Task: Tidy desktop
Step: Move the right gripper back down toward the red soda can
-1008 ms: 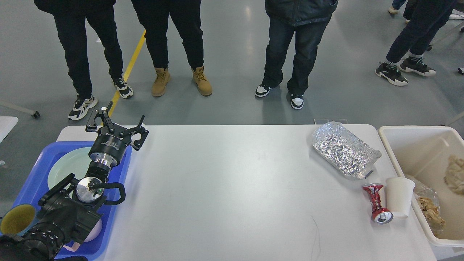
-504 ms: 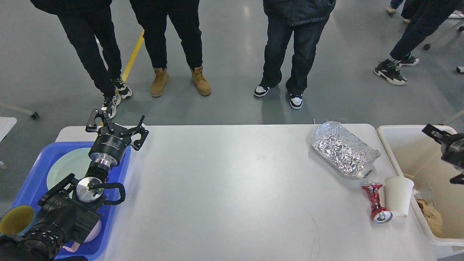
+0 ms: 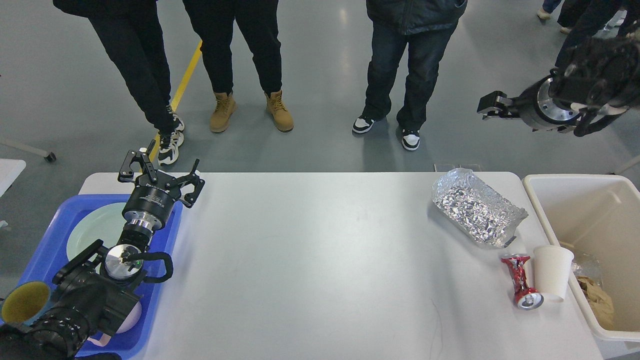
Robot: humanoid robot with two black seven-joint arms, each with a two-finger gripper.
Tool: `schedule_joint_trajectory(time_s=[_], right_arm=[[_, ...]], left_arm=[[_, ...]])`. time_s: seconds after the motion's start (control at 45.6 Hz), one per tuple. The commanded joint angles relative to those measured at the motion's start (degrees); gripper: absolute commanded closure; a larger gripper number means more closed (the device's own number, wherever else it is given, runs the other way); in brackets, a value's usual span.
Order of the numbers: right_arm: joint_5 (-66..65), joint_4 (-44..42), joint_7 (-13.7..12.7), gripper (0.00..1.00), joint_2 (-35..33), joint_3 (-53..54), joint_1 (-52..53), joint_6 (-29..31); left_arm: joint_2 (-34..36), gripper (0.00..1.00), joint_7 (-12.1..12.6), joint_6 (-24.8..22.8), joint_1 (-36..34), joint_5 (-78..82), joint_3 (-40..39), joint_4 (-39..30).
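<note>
The white desktop (image 3: 320, 260) fills the lower half of the head view. At its right end lie a crumpled foil tray (image 3: 477, 207), a crushed red can (image 3: 520, 282) and a white paper cup (image 3: 551, 271) on its side. My left gripper (image 3: 162, 169) stands open and empty over the desktop's far left corner, above the blue tray. My right gripper (image 3: 492, 106) hangs high at the upper right, beyond the table's far edge. It is dark and seen side-on, so I cannot tell how its fingers stand.
A blue tray (image 3: 165, 280) at the left holds a pale green plate (image 3: 92, 230) and a yellow-lined cup (image 3: 22, 302). A cream bin (image 3: 545, 200) at the right edge holds crumpled brown paper (image 3: 595, 297). Several people stand past the far edge.
My right arm has risen from over the cream bin to high at the upper right, past the table's far edge. The left arm has not moved.
</note>
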Motion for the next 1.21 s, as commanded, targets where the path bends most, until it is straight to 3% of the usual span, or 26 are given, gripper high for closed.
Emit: schedule_joint_trajectory(time_s=[0.0, 0.175, 0.416, 0.504, 0.745, 0.942, 1.052, 1.183], right_arm=[[0.00, 5.72, -0.01, 0.00, 1.56, 0.12, 10.44, 14.05], [0.09, 6.43, 0.08, 0.00, 1.48, 0.30, 19.76, 26.73], [0.09, 6.52, 0.08, 0.00, -0.54, 0.91, 16.27, 25.33], [0.09, 6.34, 0.08, 0.00, -1.33, 1.00, 10.47, 21.65], [-1.14, 5.91, -0.01, 0.00, -4.23, -0.40, -8.43, -0.32], [-6.93, 4.59, -0.01, 0.00, -6.08, 0.12, -21.08, -12.36], [-10.01, 0.55, -0.01, 0.00, -6.17, 0.65, -29.61, -17.55], [-10.28, -4.11, -0.01, 0.00, -6.17, 0.91, -36.03, -19.41]], left_arm=[[0.00, 0.04, -0.01, 0.00, 0.00, 0.00, 0.00, 0.00], [0.00, 0.04, -0.01, 0.00, 0.00, 0.00, 0.00, 0.00], [0.00, 0.04, -0.01, 0.00, 0.00, 0.00, 0.00, 0.00], [0.00, 0.04, -0.01, 0.00, 0.00, 0.00, 0.00, 0.08], [0.00, 0.04, -0.01, 0.00, 0.00, 0.00, 0.00, 0.00], [0.00, 0.04, -0.01, 0.00, 0.00, 0.00, 0.00, 0.00], [0.00, 0.04, -0.01, 0.00, 0.00, 0.00, 0.00, 0.00], [0.00, 0.04, -0.01, 0.00, 0.00, 0.00, 0.00, 0.00]])
